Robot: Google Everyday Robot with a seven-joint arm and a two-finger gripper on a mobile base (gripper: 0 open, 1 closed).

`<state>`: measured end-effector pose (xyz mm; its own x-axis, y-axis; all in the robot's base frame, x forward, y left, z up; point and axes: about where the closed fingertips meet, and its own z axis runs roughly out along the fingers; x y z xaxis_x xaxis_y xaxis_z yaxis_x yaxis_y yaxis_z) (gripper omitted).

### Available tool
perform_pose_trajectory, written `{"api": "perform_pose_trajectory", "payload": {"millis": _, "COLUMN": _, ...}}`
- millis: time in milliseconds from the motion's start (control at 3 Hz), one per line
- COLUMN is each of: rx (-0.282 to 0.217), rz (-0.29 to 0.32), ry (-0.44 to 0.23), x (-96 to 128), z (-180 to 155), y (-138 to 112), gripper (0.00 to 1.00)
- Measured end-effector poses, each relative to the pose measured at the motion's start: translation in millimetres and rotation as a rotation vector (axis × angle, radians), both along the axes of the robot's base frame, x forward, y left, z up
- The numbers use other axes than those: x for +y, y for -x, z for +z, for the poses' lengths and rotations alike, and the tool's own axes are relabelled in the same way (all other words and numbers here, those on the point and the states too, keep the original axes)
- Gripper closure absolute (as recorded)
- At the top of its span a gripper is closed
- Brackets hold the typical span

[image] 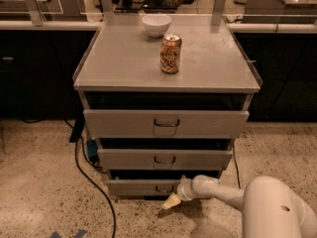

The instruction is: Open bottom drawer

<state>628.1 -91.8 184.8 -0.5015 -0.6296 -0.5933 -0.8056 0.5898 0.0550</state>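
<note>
The bottom drawer (138, 187) is the narrowest grey front at the foot of the cabinet, with a small dark pull handle (163, 188) at its centre. It stands slightly pulled out, with a dark gap above it. My gripper (172, 201) reaches in from the lower right on a white arm (223, 193). Its cream tips sit just below and right of the handle, in front of the drawer's lower edge.
Above are the mid-sized drawer (165, 158) and the widest drawer (166, 123). On the cabinet top (119, 58) stand a brown can (170, 53) and a white bowl (156, 25). A black cable (91, 180) runs over the speckled floor at the left.
</note>
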Motion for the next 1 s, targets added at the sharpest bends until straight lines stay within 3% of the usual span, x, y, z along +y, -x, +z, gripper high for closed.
{"api": "perform_pose_trajectory", "payload": {"millis": 333, "rx": 0.045, "rz": -0.004, "ry": -0.031, "x": 5.8, "z": 0.9, "y": 19.8, "gripper": 0.0}}
{"api": "perform_pose_trajectory", "payload": {"millis": 1000, "rx": 0.066, "rz": 0.011, "ry": -0.037, "x": 7.3, "z": 0.3, "y": 27.7, "gripper": 0.0}}
